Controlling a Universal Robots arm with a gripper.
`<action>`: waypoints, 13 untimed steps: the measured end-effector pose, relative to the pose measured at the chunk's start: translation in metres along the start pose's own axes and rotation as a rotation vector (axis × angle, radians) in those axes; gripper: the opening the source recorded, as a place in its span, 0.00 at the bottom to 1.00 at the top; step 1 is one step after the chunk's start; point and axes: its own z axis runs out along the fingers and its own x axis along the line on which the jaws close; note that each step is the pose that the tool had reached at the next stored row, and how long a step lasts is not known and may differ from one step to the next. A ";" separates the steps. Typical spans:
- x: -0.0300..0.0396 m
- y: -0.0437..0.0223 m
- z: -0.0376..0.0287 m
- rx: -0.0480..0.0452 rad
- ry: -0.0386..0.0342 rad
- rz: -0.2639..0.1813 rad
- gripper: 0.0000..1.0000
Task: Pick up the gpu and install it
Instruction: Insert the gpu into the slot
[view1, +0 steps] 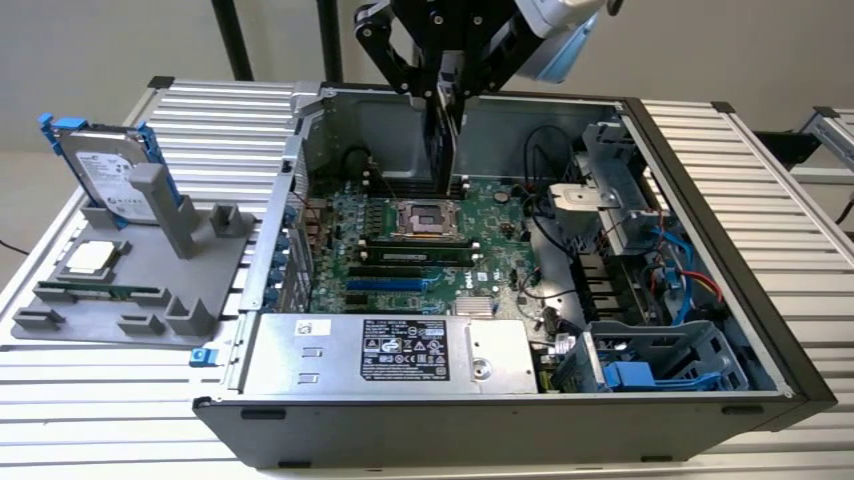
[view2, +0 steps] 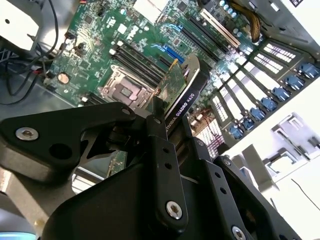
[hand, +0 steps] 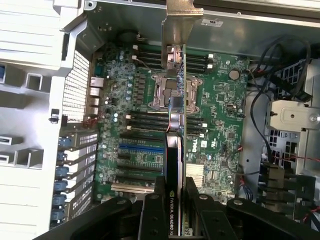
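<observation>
— Gpu (view1: 449, 150): whereabouts, scanning left to right?
— At nine o'clock of the case (view1: 534, 430), just a grey holder (view1: 94, 328) with the hard drive (view1: 114, 170). Then, at twelve o'clock from the processor socket (view1: 427, 217), hanging edge-on over the motherboard (view1: 387, 255), seemingly not yet in a slot.
— Held how?
— Pinched in the gripper (view1: 447, 98), closed on both flat faces near the upper long edge.
— Handling?
— Probably light, stiff, thin; fragile too. Best gripped on the faces, clear of edge contacts and silver bracket (hand: 182, 20).
</observation>
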 end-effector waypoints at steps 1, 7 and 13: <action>0.0000 0.0000 0.0000 -0.0001 0.0003 -0.004 0.00; 0.0000 0.0000 -0.0001 -0.0007 0.0018 -0.029 0.00; 0.0000 0.0000 -0.0001 -0.0013 0.0033 -0.052 0.00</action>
